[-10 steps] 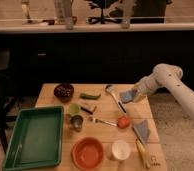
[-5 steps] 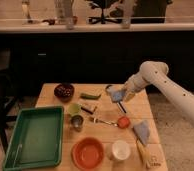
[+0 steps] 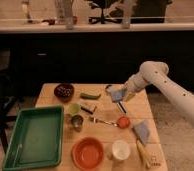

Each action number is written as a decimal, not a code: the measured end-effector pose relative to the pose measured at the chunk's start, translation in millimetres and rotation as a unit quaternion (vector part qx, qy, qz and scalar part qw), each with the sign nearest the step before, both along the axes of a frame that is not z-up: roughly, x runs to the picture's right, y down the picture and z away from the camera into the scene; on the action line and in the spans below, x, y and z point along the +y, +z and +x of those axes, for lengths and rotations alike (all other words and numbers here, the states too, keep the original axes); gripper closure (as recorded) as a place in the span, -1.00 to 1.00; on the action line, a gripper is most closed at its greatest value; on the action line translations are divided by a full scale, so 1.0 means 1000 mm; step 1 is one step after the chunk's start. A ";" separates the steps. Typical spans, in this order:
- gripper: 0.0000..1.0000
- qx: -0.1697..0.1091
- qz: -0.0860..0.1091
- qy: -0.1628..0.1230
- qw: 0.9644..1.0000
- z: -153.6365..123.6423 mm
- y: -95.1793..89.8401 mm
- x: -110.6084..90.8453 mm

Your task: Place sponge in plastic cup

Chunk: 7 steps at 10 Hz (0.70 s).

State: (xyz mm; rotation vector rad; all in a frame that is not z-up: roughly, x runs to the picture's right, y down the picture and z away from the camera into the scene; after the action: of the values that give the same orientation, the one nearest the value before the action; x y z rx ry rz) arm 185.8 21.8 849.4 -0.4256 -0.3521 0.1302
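My gripper point(image 3: 116, 93) hangs over the middle back of the wooden table point(image 3: 102, 135), shut on the small blue sponge point(image 3: 118, 94). The white arm reaches in from the right. The plastic cup point(image 3: 74, 108), small and light green, stands on the table to the left of the gripper and a little nearer the front, beside the green tray. The sponge is held above the tabletop, well apart from the cup.
A green tray point(image 3: 32, 137) fills the left side. Around the cup are a metal cup point(image 3: 77, 121), a dark bowl point(image 3: 64, 90) and a green vegetable point(image 3: 90, 95). An orange bowl point(image 3: 87, 152), white cup point(image 3: 120, 149), red item point(image 3: 122, 121) and folded cloth point(image 3: 141, 131) lie toward the front.
The arm has swung left across the table, carrying the sponge from the right side toward the middle, closer to the plastic cup. The things on the table have not moved.
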 end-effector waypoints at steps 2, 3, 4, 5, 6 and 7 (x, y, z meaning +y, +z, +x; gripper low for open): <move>1.00 0.001 -0.003 0.005 1.000 0.000 0.001 0.000; 1.00 0.001 -0.009 0.008 1.000 -0.006 0.003 -0.001; 1.00 0.000 -0.015 0.010 1.000 -0.016 0.005 -0.002; 1.00 0.001 -0.027 0.015 1.000 -0.035 0.008 -0.002; 1.00 0.001 -0.038 0.018 0.999 -0.051 0.010 -0.002; 1.00 -0.001 -0.048 0.020 0.999 -0.067 0.011 -0.002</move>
State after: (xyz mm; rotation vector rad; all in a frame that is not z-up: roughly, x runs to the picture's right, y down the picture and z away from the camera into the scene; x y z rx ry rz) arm 119.1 19.8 860.7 -0.5140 -0.3564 0.1856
